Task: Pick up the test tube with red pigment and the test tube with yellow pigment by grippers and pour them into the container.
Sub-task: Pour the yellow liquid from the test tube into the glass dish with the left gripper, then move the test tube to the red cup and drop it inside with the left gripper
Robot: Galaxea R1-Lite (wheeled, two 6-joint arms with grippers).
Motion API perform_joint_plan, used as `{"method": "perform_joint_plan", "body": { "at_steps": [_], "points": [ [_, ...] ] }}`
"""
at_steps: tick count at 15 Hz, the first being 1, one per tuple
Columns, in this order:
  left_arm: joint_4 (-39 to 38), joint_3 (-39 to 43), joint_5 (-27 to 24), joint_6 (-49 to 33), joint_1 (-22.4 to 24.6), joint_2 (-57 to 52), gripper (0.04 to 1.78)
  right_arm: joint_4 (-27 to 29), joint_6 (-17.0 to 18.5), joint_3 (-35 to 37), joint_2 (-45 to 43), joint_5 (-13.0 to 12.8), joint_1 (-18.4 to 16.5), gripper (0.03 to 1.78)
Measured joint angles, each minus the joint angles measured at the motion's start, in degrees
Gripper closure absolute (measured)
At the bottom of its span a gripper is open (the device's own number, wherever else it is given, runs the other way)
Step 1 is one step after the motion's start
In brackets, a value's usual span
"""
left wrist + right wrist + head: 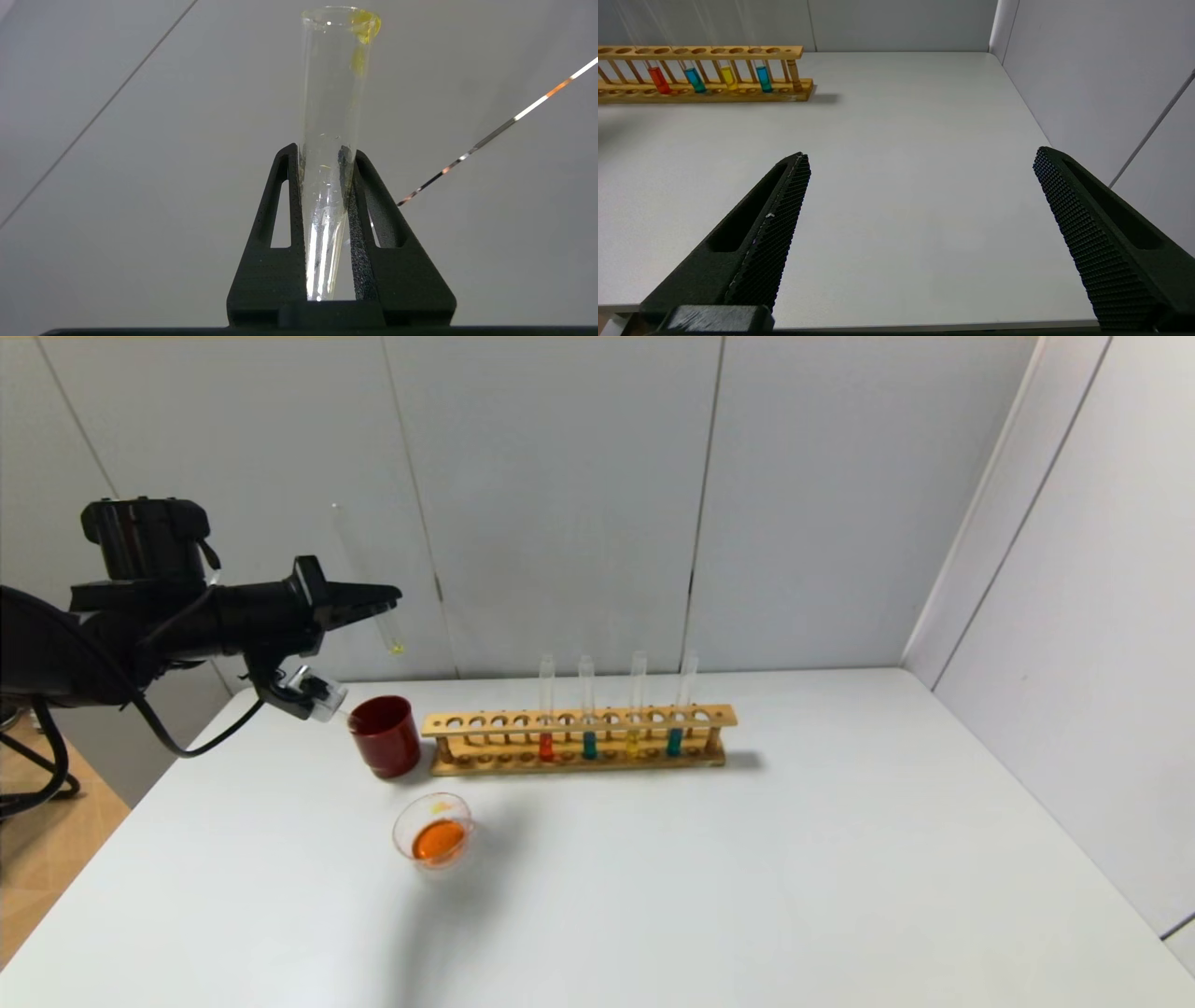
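My right gripper hangs well above the near right part of the white table, jaws spread wide with nothing between them; it does not show in the head view. Nearer the middle-left of the table sits the round glass dish, holding a pool of orange liquid with a smear of yellow at its far rim. Just behind it stands a dark red cup, and touching or nearly touching the cup's right side begins the wooden rack. In the rack four tubes stand upright: the red tube, a teal tube, the yellow tube and a second teal tube. Up high on the left, above and behind the cup, my left gripper is pinching another glass tube, nearly upright and slightly tilted. That tube is almost drained, only yellow traces clinging at its open mouth.
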State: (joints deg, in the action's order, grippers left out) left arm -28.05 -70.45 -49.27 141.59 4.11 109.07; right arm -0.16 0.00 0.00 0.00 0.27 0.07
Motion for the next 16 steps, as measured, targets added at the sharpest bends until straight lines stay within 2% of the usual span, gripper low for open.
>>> {"method": "perform_joint_plan", "body": {
  "at_steps": [2, 4, 8, 11, 13, 16],
  "points": [
    [1.0, 0.9, 1.7, -4.0, 0.1, 0.0, 1.51, 0.0, 0.0, 0.0, 0.0, 0.0, 0.0, 0.06],
    [1.7, 2.1, 6.9, -13.0, 0.2, -0.3, 1.51, 0.0, 0.0, 0.0, 0.0, 0.0, 0.0, 0.06],
    [2.8, 2.9, 26.5, -39.3, -0.8, -2.8, 1.51, 0.0, 0.0, 0.0, 0.0, 0.0, 0.0, 0.06],
    [7.2, 1.1, 38.0, -63.3, -4.5, -3.8, 1.51, 0.0, 0.0, 0.0, 0.0, 0.0, 0.0, 0.06],
    [12.1, -1.3, 40.7, -78.6, -7.1, -4.1, 1.51, 0.0, 0.0, 0.0, 0.0, 0.0, 0.0, 0.06],
    [15.3, -8.1, 41.1, -99.1, -8.7, -2.8, 1.51, 0.0, 0.0, 0.0, 0.0, 0.0, 0.0, 0.06]
  ]
}}
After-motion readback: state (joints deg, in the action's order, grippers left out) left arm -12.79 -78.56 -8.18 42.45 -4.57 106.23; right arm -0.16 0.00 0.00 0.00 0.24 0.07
